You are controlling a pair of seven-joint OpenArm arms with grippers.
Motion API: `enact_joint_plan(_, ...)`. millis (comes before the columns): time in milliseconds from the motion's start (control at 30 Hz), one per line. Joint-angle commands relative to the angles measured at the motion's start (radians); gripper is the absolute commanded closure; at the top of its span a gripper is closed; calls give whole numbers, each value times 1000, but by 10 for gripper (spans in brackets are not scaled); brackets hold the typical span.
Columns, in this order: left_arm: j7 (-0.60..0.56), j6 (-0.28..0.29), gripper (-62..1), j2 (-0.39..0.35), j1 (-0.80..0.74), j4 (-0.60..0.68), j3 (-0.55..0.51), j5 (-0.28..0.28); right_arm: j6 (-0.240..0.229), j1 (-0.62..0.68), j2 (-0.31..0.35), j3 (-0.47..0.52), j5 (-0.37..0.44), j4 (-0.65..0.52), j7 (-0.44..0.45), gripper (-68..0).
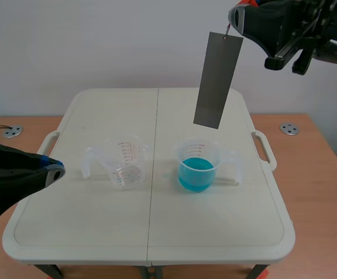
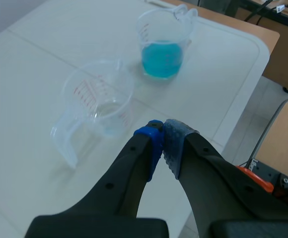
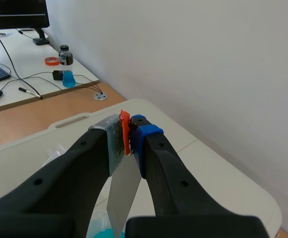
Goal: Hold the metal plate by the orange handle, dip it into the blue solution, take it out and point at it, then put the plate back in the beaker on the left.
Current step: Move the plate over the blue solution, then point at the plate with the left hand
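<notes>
A long grey metal plate (image 1: 217, 80) hangs high above the table, its lower end just over the beaker of blue solution (image 1: 197, 166). My right gripper (image 1: 236, 20) is raised at the upper right, shut on the plate's orange handle (image 3: 125, 130); the plate (image 3: 122, 196) drops away below the fingers. The empty clear beaker (image 1: 124, 162) stands left of the blue one, and both show in the left wrist view as the clear beaker (image 2: 98, 101) and blue beaker (image 2: 163, 43). My left gripper (image 1: 57, 170) is moving low at the left, shut on nothing, short of the clear beaker.
The beakers stand on a white folding table (image 1: 99, 232) set on a wooden desk top. In the right wrist view a desk (image 3: 30, 94) with a small bottle (image 3: 67, 72), cables and a keyboard lies beyond the table.
</notes>
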State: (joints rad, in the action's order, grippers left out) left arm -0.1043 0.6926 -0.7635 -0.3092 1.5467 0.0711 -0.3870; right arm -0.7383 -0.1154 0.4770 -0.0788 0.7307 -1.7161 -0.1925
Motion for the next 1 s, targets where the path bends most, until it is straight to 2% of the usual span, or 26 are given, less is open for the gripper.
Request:
enact_joint_plan(0, 13, 3, -15, 32, 44, 11, 23, -3, -7, -12, 11, 6, 16, -19, 18, -13)
enact_joint_plan(167, 101, 3, -15, 124, 179, 10, 149, 69, -7, -12, 11, 6, 15, -19, 14, -13)
enact_joint_plan(300, 154, -2, -15, 198, 259, 10, 208, 72, -7, -12, 11, 6, 15, -19, 14, -13)
enact_joint_plan(600, 237, -97, -15, 361, 396, -31, 311, 198, -7, -12, 11, 6, 15, -19, 7, -13)
enact_joint_plan(800, 237, -108, -15, 437, 476, -102, 353, 249, -7, -12, 11, 6, 15, -19, 5, -13)
enact_joint_plan(967, 235, -168, -15, 497, 529, -199, 367, 280, -7, -12, 10, 6, 15, -19, 3, -13)
